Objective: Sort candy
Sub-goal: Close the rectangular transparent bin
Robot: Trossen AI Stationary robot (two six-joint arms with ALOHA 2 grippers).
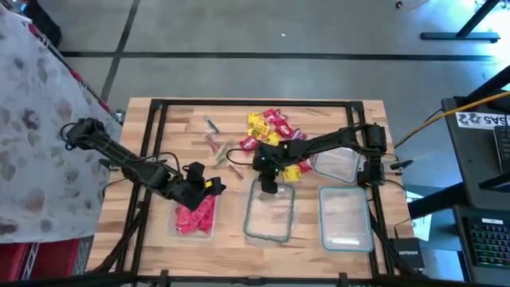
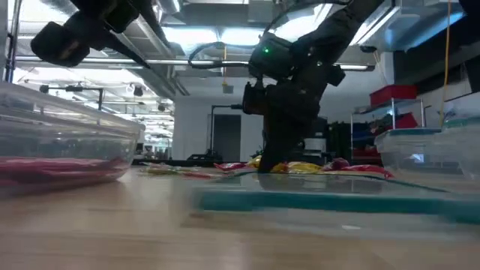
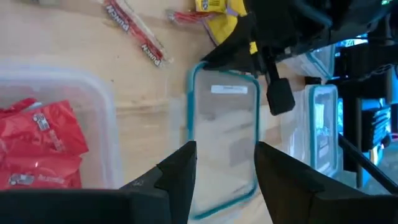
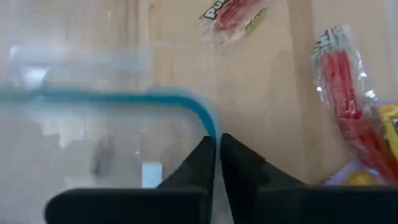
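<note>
Reaching across a wooden table [image 1: 159, 159], two dark robot arms work among scattered candy [image 1: 271, 131] and clear plastic containers. The right gripper [image 1: 269, 186] hangs low at the far rim of the teal-edged middle container [image 1: 269, 215], its two fingers [image 4: 193, 171] pressed together with only the thin rim held between them; the wrist camera shows the tips right at the container's rounded corner. The left gripper [image 1: 213, 185] hovers over the inner edge of the left container [image 1: 195, 217], which holds a heap of red wrapped pieces [image 3: 40, 146]. Its fingers [image 3: 180, 171] stand apart, with nothing between them.

Most of the unsorted candy lies in a pile of yellow and red wrappers toward the table's far side, just beyond the right arm. A few long, thin red-and-clear sticks [image 1: 217, 143] lie loose on the wood to the left of that pile, between it and the left container. Two more clear containers sit on the right: one [image 1: 345, 217] beside the middle container, another [image 1: 336, 163] farther back, partly under the right arm. From table height, the right gripper [image 2: 274, 154] comes down in front of the candy strewn behind it [image 2: 315, 168].
</note>
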